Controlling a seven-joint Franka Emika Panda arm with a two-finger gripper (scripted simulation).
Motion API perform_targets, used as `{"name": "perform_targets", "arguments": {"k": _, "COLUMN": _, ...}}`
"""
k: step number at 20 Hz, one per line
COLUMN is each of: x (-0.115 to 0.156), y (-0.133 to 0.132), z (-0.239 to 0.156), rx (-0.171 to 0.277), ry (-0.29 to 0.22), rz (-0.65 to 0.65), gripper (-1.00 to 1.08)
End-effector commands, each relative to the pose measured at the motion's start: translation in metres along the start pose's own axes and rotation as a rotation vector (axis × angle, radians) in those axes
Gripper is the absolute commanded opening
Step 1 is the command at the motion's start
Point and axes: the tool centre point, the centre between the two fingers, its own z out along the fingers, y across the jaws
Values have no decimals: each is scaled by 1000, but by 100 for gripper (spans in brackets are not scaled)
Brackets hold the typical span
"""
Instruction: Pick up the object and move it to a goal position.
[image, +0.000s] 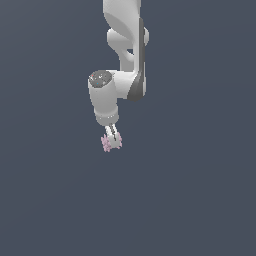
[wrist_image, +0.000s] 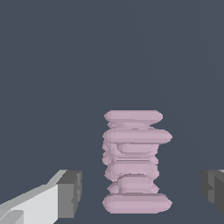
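Wrist view: object (wrist_image: 134, 162) between parted jaws, untouched.

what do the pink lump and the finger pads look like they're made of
The pink lump: flat matte pale pink, stacked rounded ridges, no shine or grain. It could be plastic or foam; the simulator render leaves it open. Finger pads of the end effector: dark grey, dull, blocky, rubber-like in look, set on a smooth white body that resembles painted metal or plastic.
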Motion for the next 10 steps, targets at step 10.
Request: {"name": "perform_targets", "arguments": {"k": 10, "x": 0, "y": 1, "z": 42, "rx": -1, "ry": 0, "rz": 4, "gripper": 100}}
